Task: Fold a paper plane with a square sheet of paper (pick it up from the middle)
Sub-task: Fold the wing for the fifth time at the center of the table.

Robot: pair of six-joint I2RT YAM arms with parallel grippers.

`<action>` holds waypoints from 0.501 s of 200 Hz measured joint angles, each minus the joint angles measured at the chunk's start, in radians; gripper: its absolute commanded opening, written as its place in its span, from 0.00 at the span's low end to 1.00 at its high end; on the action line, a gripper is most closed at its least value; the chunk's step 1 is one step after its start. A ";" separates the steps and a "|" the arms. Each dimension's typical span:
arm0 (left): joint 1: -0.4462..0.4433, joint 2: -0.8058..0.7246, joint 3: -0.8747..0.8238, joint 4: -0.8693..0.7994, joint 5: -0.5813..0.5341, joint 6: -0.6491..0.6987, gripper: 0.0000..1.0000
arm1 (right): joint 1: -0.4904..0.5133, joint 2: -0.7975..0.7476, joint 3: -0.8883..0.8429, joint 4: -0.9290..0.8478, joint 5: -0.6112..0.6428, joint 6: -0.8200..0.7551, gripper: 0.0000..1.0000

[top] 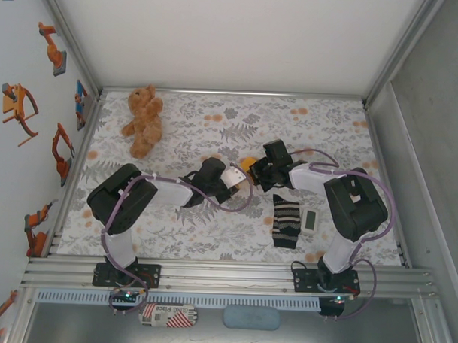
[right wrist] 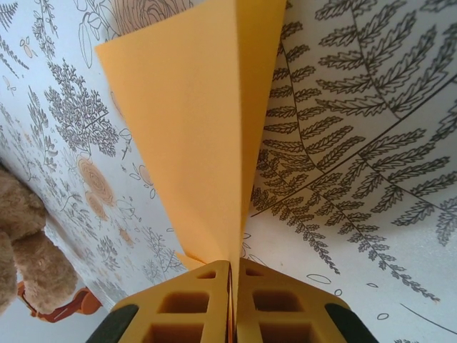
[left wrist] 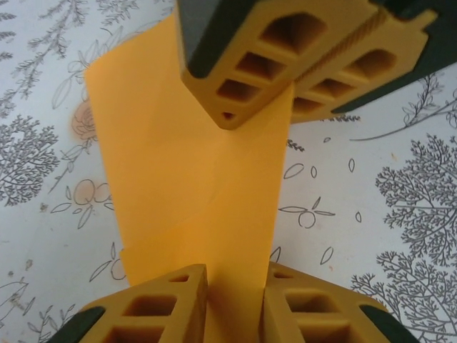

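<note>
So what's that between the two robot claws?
The orange paper, partly folded. In the left wrist view the right gripper pinches its far end and the left gripper straddles its near end.

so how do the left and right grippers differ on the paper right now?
Left gripper: fingers apart, with the paper running through the gap. Right gripper: fingers pressed together, pinching the paper's folded edge. They sit at opposite ends of it. Shared: both are at the same folded orange paper.
</note>
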 measured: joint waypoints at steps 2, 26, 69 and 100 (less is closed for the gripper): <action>0.000 0.001 0.000 0.000 0.001 0.000 0.21 | 0.000 0.000 0.000 0.000 0.000 0.000 0.11; 0.000 0.013 0.000 -0.002 0.004 -0.003 0.16 | 0.000 0.000 0.000 0.000 -0.004 0.000 0.23; 0.007 0.016 0.000 -0.002 0.025 -0.016 0.12 | 0.000 0.000 0.000 -0.002 -0.003 -0.012 0.46; 0.036 0.016 0.018 -0.038 0.086 -0.044 0.09 | -0.011 -0.001 0.000 -0.024 0.001 -0.035 0.55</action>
